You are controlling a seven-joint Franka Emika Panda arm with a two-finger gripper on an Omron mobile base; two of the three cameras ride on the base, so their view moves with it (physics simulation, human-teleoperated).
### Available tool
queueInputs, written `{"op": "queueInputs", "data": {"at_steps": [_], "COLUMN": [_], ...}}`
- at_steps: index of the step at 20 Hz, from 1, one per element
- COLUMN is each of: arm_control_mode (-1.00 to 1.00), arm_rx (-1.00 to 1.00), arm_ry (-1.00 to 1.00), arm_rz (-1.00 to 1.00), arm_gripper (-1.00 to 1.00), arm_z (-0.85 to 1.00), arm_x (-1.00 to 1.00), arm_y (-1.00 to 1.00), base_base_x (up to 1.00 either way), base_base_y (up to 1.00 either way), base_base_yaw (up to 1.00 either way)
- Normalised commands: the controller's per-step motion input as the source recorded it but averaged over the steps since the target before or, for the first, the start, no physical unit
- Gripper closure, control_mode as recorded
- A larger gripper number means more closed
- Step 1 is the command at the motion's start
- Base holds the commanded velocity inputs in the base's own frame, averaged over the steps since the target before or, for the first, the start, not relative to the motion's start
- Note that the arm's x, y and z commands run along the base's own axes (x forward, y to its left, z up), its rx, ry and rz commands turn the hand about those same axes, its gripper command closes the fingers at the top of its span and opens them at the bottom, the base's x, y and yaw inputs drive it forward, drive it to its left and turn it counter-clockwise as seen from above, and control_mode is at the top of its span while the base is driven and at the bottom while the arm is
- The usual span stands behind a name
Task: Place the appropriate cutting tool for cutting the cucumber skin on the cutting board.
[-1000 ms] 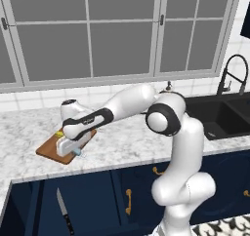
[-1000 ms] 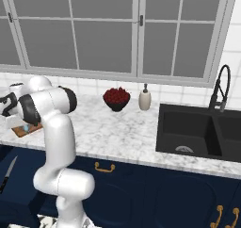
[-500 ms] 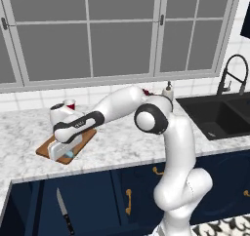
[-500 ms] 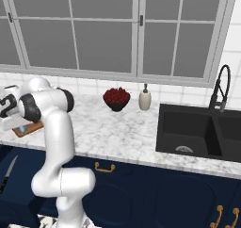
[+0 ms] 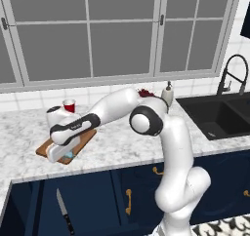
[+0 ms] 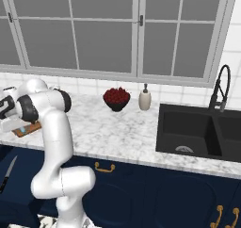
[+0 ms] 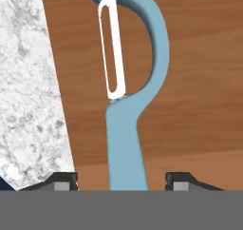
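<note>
I see the peeler [image 7: 124, 110] lying flat on the board [image 7: 199, 81], near its edge beside the marble counter [image 7: 28, 105]. My gripper [image 7: 122, 181] is spread, 1 tip on each side of the blue handle, neither touching it. I judge the grasp still to come; the arm has yet to lower further. A bowl [image 6: 116, 104] holds red fruit

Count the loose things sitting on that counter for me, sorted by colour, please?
Red: 2, the red cup and the bowl of red fruit.
Blue: 1, the peeler.
Brown: 1, the cutting board.
White: 1, the soap bottle.
Yellow: 1, the thing on the board.
Total: 6.
</note>
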Motion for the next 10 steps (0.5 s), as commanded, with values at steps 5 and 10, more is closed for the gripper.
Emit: {"op": "queueInputs", "data": {"at_steps": [5, 10], "arm_control_mode": [-1.0, -1.0], "arm_rx": [0.01, 0.01], "arm_ry": [-0.03, -0.05], "arm_rz": [0.0, 0.0], "arm_gripper": [-1.0, -1.0], "arm_z": [0.28, 0.17], "arm_x": [-0.72, -0.73], "arm_y": [-0.3, -0.53], "base_base_x": [0.0, 0.0], "base_base_y": [0.0, 0.0], "base_base_yaw": [0.0, 0.0]}}
